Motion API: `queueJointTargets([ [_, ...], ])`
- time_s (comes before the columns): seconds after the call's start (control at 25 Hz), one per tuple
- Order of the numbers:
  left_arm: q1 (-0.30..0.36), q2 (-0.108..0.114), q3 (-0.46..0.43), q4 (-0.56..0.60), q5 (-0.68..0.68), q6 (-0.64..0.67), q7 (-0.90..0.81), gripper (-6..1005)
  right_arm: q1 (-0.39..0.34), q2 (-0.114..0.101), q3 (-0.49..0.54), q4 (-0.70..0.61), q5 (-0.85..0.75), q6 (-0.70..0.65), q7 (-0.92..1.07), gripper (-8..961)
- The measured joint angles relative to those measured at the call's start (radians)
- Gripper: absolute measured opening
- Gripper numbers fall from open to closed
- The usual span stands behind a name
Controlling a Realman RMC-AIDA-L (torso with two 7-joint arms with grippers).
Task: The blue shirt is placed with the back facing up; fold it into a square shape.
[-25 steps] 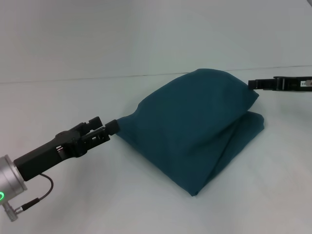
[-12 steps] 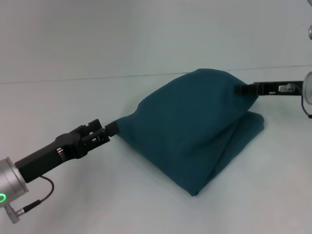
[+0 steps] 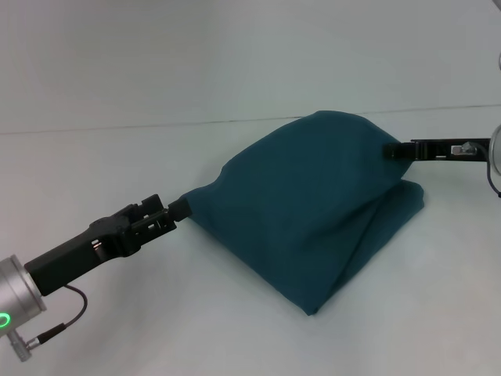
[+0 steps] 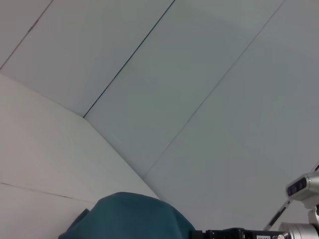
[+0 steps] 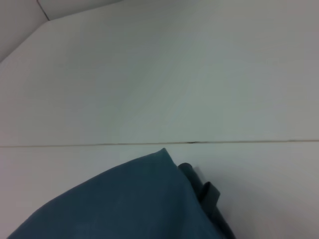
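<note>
The blue shirt (image 3: 313,211) is folded over and tented up off the white table, its lower layers lying toward the near right. My left gripper (image 3: 180,207) is open at the shirt's left corner, low over the table. My right gripper (image 3: 390,149) reaches in from the right and is closing on the raised upper right edge. In the left wrist view the shirt's hump (image 4: 130,216) shows with the right arm (image 4: 234,233) behind it. The right wrist view shows the cloth (image 5: 114,204) with a black finger (image 5: 202,191) at its edge.
The white table (image 3: 117,164) stretches bare around the shirt, with a thin seam line (image 3: 156,124) running across the far side. A cable (image 3: 66,313) hangs under the left arm near the front left corner.
The right gripper moved left and slightly down along the shirt's top edge, then eased back a little. The left arm sank slightly, its gripper still open at the corner.
</note>
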Motion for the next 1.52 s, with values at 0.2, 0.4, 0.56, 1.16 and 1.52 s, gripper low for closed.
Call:
queueJointTargets([
  [0.2,0.0,-0.001,-0.001,0.0,0.0,0.0,0.0,954,-0.006,-0.005,0.012,-0.012,0.014,-0.064,-0.005,467],
  [0.4,0.0,-0.001,-0.004,-0.001,0.0,0.0,0.003,954,-0.02,-0.008,0.056,-0.059,0.054,-0.163,-0.006,364],
  [0.56,0.0,-0.001,-0.005,-0.001,-0.002,0.0,0.003,955,-0.044,-0.011,0.098,-0.094,0.097,-0.226,-0.002,203],
  [1.16,-0.006,-0.001,-0.004,-0.001,0.0,0.0,0.002,955,-0.086,-0.016,0.147,-0.067,0.06,-0.161,0.045,29],
  [1.52,-0.007,0.003,0.0,-0.001,0.0,-0.001,0.0,955,-0.102,0.029,0.158,-0.084,0.095,0.007,-0.013,121],
])
